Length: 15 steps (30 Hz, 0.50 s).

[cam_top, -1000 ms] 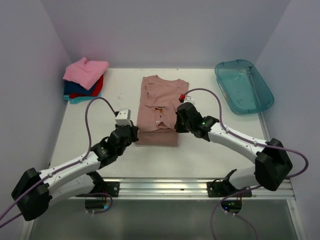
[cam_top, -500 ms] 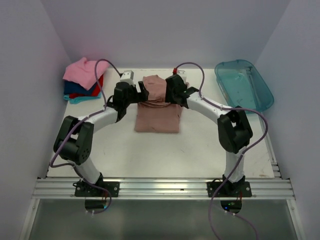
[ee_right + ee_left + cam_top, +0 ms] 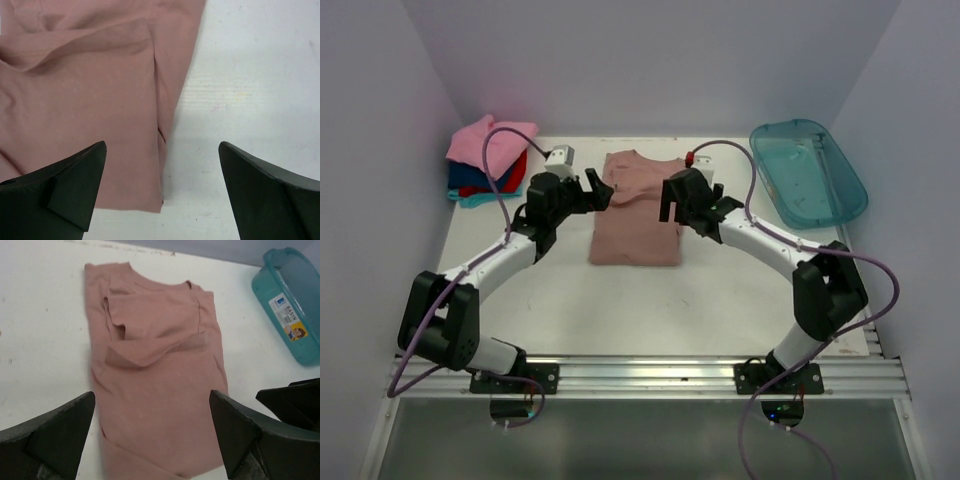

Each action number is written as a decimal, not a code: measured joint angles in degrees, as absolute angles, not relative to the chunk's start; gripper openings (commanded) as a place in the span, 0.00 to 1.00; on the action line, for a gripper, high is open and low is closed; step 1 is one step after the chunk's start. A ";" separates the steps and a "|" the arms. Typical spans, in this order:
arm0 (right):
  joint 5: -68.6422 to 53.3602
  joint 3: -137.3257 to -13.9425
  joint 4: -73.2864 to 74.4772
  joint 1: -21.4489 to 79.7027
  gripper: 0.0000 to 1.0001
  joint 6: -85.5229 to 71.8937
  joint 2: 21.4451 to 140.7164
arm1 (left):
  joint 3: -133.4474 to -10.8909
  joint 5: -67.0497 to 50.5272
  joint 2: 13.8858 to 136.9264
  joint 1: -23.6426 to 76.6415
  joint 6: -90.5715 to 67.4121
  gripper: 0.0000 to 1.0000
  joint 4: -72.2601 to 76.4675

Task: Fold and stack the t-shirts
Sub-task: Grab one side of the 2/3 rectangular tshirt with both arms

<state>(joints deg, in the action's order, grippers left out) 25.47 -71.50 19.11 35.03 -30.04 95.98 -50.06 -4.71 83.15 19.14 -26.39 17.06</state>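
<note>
Shirt (image 3: 635,215), dusty pink-brown, lies folded on the table (image 3: 720,290), sleeves seemingly tucked inward. Left gripper (image 3: 598,190) and right gripper (image 3: 667,200) flank its upper part, both spread wide, holding nothing. Folded stack (image 3: 488,160) sits far left, tub (image 3: 807,172) far right.

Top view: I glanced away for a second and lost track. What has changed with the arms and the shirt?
The left tool and right tool went from the near part of the shirt toward its collar, folding cloth over, then let go and drew apart, open. The shirt now lies shorter, print hidden. The pile of folded shirts and the tub stayed put.
</note>
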 measured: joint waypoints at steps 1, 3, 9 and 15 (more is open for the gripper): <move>24.86 -70.15 19.09 35.03 0.98 -30.30 95.00 | -48.60 -4.71 81.93 19.14 -26.59 1.00 16.34; 22.79 -67.18 18.59 34.85 0.95 -31.18 93.38 | -45.76 -4.71 80.01 19.16 -27.44 1.00 14.39; 12.19 -55.07 12.21 31.81 0.82 -36.62 91.18 | -35.18 -4.69 76.49 19.18 -29.39 1.00 11.16; 5.32 -47.22 6.48 30.41 0.72 -41.30 91.18 | -28.47 -4.75 76.47 19.20 -29.63 1.00 10.61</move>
<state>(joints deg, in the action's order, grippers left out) 5.32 -47.22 6.48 30.41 -41.30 91.18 -28.47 -4.75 76.47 19.20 -29.63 10.61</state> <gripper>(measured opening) 0.751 0.997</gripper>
